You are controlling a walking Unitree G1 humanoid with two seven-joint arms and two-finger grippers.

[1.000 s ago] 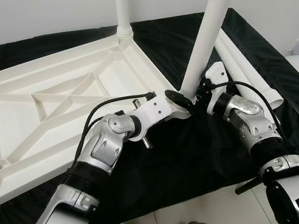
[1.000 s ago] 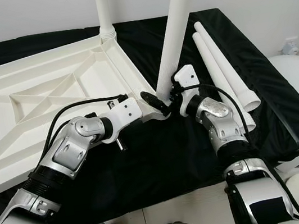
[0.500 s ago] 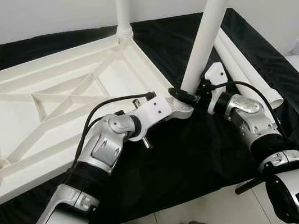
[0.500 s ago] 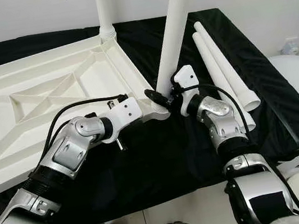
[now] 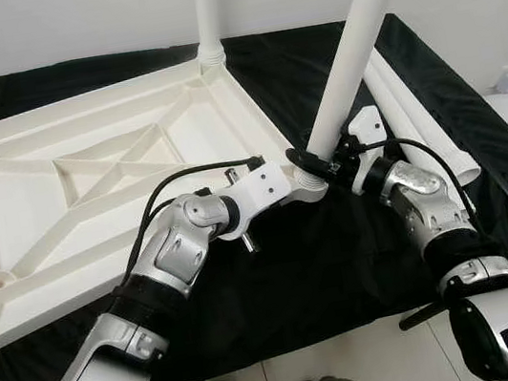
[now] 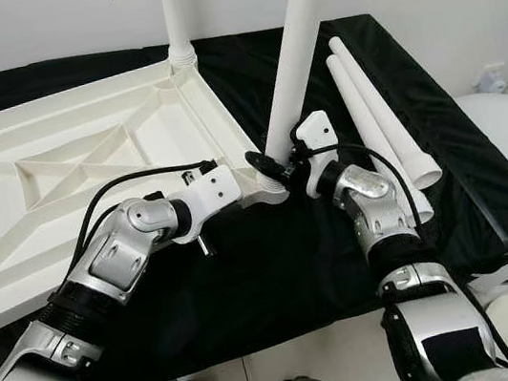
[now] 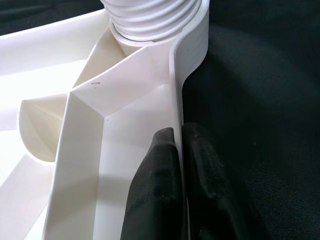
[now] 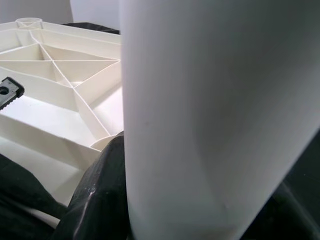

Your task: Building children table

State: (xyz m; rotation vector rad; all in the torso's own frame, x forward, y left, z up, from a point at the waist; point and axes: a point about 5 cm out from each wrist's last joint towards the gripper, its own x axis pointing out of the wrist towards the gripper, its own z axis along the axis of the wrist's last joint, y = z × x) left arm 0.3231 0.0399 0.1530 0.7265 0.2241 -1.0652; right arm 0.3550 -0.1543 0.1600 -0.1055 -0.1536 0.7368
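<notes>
Here the right end effector (image 5: 334,160) grips the leaning white table leg (image 5: 349,55) at the upturned tabletop's (image 5: 88,178) near corner socket, while the left end effector (image 7: 176,165) pinches the rim beside that socket. Seating it well likely means straightening the leg over the socket before twisting, with the left clamp steady.

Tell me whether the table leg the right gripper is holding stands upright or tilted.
Tilted. The held leg leans from the near corner socket toward the robot's right, unlike the upright fitted leg. The right gripper clasps its base.

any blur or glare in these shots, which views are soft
Eye views: sharp, evenly lit, no glare. Left wrist view: fingers on the tabletop rim slightly soft. Right wrist view: the table leg is a close, featureless blur; the ribs behind stay clearer.
</notes>
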